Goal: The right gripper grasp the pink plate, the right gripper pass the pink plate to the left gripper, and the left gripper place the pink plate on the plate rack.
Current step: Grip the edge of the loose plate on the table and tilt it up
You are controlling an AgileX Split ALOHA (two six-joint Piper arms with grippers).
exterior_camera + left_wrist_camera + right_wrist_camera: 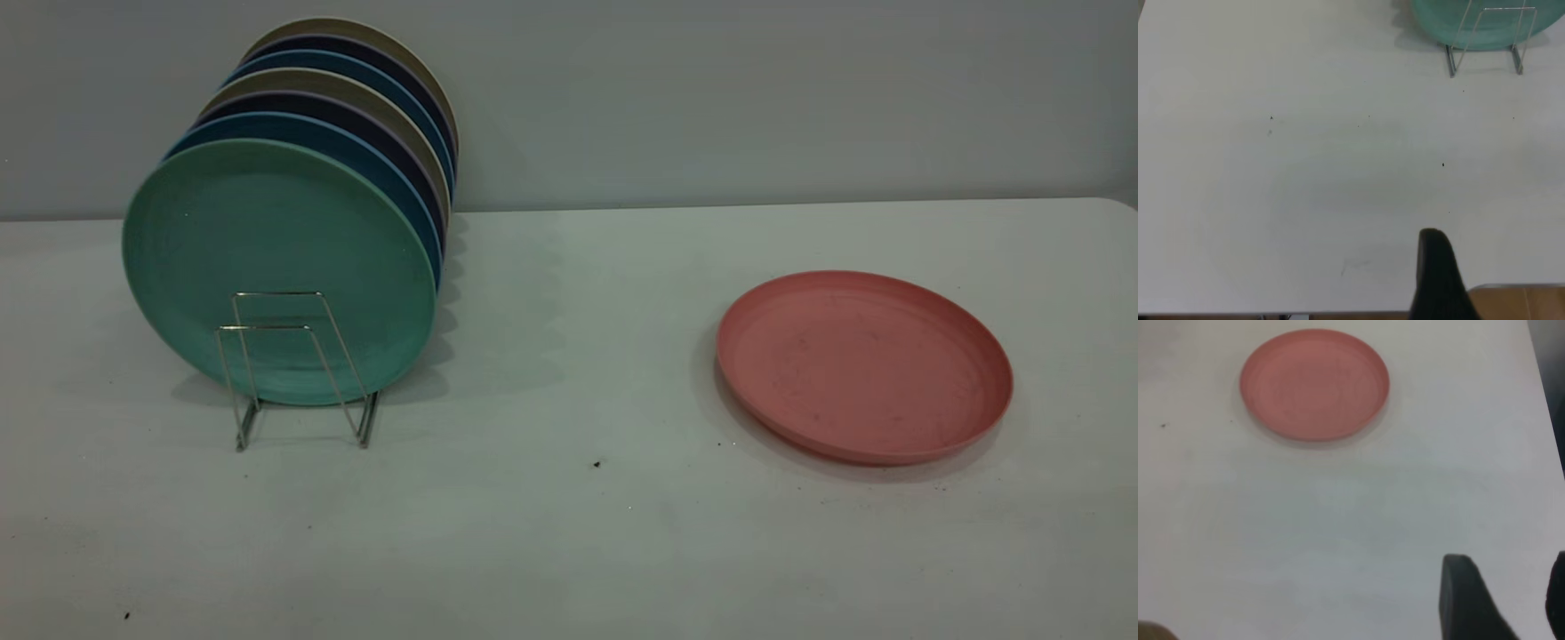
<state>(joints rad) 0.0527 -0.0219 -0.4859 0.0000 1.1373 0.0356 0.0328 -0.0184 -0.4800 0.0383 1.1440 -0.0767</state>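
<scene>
The pink plate (864, 366) lies flat on the white table at the right; it also shows in the right wrist view (1315, 383). The plate rack (264, 328) stands at the left, with its two front wire loops bare in front of a teal-green plate (267, 258). The rack's feet show in the left wrist view (1449, 60). Neither gripper shows in the exterior view. My right gripper (1505, 587) is open and empty, well short of the pink plate. My left gripper (1438, 273) hangs over the table's near edge, far from the rack.
Several plates in blue, dark purple and beige (356, 116) stand upright in the rack behind the teal-green one. The table's edge and a brown floor (1518, 303) show below the left gripper. Small dark specks (597, 463) dot the table.
</scene>
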